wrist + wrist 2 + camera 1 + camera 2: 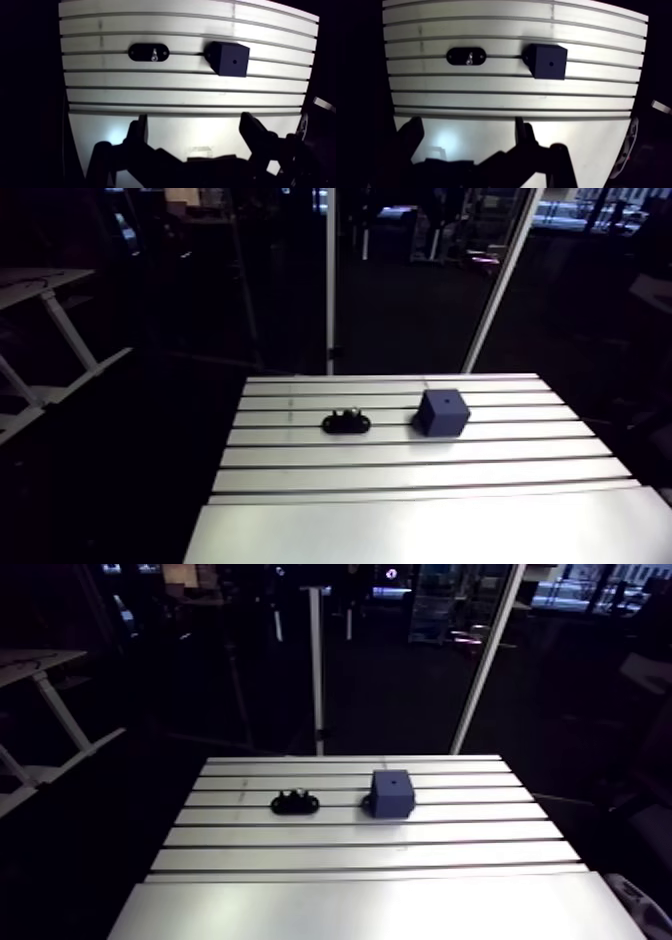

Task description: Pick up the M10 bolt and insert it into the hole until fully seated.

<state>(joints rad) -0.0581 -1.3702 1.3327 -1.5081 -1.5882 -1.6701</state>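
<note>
Gripper [195, 124] released above table's [190, 96] near edge; bolt [154, 53] rests in a holder [137, 52] beside the block [229, 58], likely propped for grasping.

room dim | table [400, 533] brightly lit, glare at near edge | wrist view bowed, gripper [195, 118] silhouetted

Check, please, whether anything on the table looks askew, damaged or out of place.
Nothing looks damaged or spilled. The bolt rests in its black oval holder, and the dark blue block with the hole sits beside it, turned slightly off the table's slot lines. The gripper is open and holds nothing.
</note>
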